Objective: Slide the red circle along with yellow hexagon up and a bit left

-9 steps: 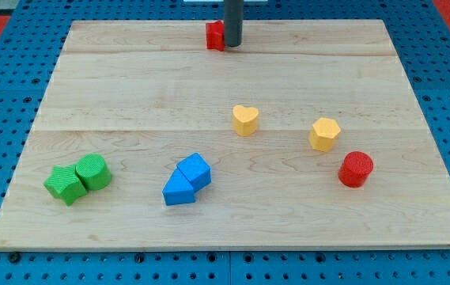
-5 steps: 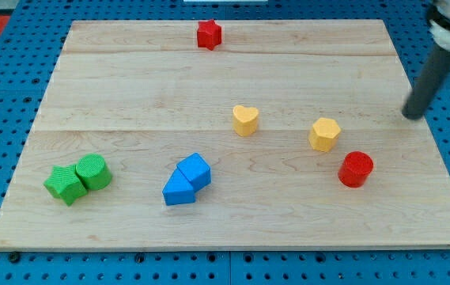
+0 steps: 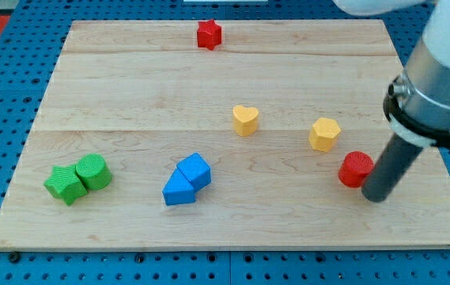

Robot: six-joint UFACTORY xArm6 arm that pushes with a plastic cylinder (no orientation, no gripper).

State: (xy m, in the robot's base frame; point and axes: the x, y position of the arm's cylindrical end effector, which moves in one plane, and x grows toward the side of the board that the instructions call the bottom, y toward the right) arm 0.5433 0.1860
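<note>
Tip (image 3: 376, 198) sits just beside red circle (image 3: 356, 169), lower right.

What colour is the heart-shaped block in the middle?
Yellow. The heart block shows clearly in the camera view, the only one, near the board's middle.

Single camera, elevated, beyond surface (image 3: 130, 79) near edge, facing down obliquely across it; whole surface framed, moderately close.

We count two red blocks (image 3: 356, 169), two yellow (image 3: 324, 134), two green (image 3: 77, 178), and probably two blue (image 3: 187, 180).
</note>
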